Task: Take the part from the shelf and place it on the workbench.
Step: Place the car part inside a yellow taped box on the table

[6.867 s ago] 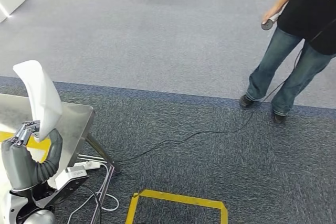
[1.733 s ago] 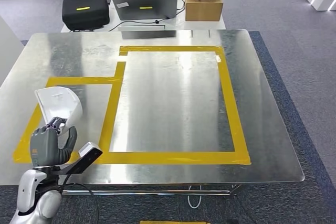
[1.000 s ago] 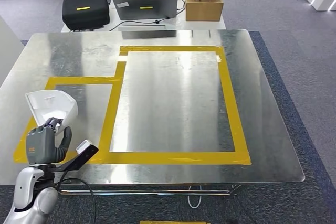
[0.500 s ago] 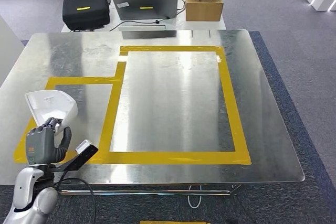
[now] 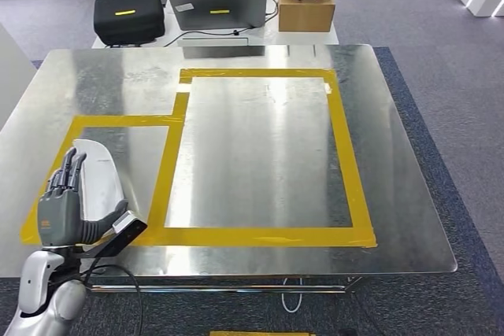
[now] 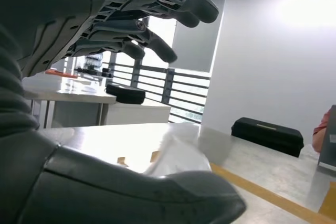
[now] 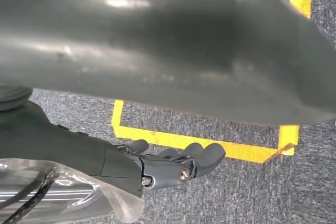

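left hand (image 5: 62, 208) fingers spread | part (image 5: 101, 179) on workbench (image 5: 261, 155)

White curved part (image 5: 100, 179) is tipped up on its edge on the workbench (image 5: 261, 155)

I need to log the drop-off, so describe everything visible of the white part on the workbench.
The white part is a smooth, curved shell that looks like moulded plastic, rounded at its far end. It is tipped up on its edge on the steel workbench, inside the smaller yellow-taped rectangle near the bench's left front corner. The left hand is in front of it with fingers spread, hiding its near left side; whether they touch cannot be told. In the left wrist view the part looks blurred and pale.
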{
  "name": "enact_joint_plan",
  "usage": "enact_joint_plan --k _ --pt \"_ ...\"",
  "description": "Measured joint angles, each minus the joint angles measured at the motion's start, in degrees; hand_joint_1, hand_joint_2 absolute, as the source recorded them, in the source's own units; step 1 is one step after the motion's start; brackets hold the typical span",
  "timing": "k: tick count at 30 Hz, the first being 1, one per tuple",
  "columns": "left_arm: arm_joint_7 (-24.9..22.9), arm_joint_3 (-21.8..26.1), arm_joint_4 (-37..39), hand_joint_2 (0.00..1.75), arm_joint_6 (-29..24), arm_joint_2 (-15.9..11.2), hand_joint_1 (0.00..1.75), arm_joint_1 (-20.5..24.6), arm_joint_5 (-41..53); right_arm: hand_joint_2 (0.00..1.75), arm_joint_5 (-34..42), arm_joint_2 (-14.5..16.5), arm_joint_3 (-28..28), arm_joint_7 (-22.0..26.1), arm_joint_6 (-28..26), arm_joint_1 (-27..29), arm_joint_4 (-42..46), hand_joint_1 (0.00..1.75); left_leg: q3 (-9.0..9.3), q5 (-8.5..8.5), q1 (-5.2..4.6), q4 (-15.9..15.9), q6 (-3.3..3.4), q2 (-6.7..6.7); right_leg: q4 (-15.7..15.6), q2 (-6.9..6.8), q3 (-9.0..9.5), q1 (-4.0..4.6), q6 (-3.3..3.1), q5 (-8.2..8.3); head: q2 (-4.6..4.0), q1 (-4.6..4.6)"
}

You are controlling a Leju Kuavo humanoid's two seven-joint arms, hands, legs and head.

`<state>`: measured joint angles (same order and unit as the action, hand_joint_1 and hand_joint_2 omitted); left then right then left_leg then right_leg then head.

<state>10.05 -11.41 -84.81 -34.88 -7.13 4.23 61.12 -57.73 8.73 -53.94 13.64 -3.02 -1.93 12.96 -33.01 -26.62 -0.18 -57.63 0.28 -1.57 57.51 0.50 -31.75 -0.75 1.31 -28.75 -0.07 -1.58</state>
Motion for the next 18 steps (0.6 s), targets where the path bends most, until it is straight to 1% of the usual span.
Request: enact_joint_plan --k 12,18 --pt "0.8 -0.5 -1.2 0.0 -0.2 0.0 0.0 0.0 -0.9 0.0 -0.5 -0.1 -0.5 0.1 0.0 0.0 0.0 0.0 0.0 0.0 0.0 0.0 0.0 0.0 0.0 0.0 0.0 0.0 0.0 0.0 -0.01 -0.01" --pt "2.3 -0.7 -2.1 0.0 -1.6 0.0 0.0 -0.2 -2.7 0.0 -0.5 -0.1 -0.7 0.2 0.0 0.0 0.0 0.0 0.0 0.0 0.0 0.0 0.0 0.0 0.0 0.0 0.01 0.0 0.0 0.0 -0.01 0.0"
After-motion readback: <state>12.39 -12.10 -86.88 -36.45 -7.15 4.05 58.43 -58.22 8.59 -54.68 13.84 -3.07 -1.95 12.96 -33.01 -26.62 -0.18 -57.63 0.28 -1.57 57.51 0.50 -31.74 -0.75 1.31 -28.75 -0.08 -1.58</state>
